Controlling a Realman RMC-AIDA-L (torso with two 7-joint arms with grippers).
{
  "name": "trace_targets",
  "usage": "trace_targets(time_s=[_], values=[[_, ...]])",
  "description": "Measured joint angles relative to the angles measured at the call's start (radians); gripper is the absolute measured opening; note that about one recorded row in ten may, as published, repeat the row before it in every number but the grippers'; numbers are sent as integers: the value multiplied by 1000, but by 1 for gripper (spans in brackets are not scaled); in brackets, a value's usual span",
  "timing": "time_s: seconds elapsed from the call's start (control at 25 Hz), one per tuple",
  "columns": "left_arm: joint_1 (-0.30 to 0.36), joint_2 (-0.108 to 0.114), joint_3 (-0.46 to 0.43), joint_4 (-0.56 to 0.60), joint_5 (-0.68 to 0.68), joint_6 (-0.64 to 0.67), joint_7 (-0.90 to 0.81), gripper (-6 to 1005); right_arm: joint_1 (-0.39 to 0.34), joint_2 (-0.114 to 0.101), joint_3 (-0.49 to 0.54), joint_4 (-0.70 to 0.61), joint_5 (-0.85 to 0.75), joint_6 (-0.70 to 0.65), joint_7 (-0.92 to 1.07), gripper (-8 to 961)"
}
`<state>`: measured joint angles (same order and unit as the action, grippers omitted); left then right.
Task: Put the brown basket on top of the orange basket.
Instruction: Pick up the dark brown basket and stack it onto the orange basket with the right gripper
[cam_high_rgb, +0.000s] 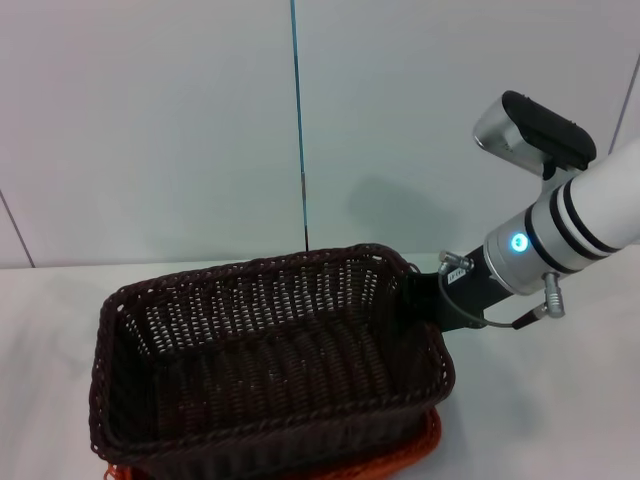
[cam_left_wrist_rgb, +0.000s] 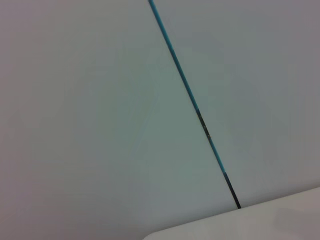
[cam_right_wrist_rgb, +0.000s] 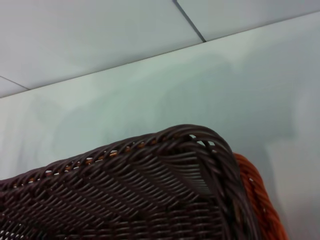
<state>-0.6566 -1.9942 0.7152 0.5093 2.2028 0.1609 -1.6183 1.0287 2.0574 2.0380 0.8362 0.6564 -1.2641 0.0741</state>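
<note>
Brown basket (cam_high_rgb: 270, 360) sits nested on orange basket (cam_high_rgb: 420, 450); right hand (cam_high_rgb: 425, 300) at its far-right rim, grip unclear.

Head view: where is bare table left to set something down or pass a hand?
Bare table lies right of the brown basket, below the right gripper, plus a strip on the far left. The near middle is crowded: brown basket stacked on the orange basket.
</note>
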Motion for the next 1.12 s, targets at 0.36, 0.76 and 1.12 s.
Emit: trace_targets(time_s=[0.36,0.76,1.12], values=[[2,0,-4,-2,0,-22,0,808,-6,-6,5,1,22,-15,-35,248],[2,0,-3,0,0,-23,0,807,-16,-11,12,-1,20,-17,-44,366],[3,-1,-5,-2,21,-25,0,807,-16,-6,5,-15,17,25,-50,367]])
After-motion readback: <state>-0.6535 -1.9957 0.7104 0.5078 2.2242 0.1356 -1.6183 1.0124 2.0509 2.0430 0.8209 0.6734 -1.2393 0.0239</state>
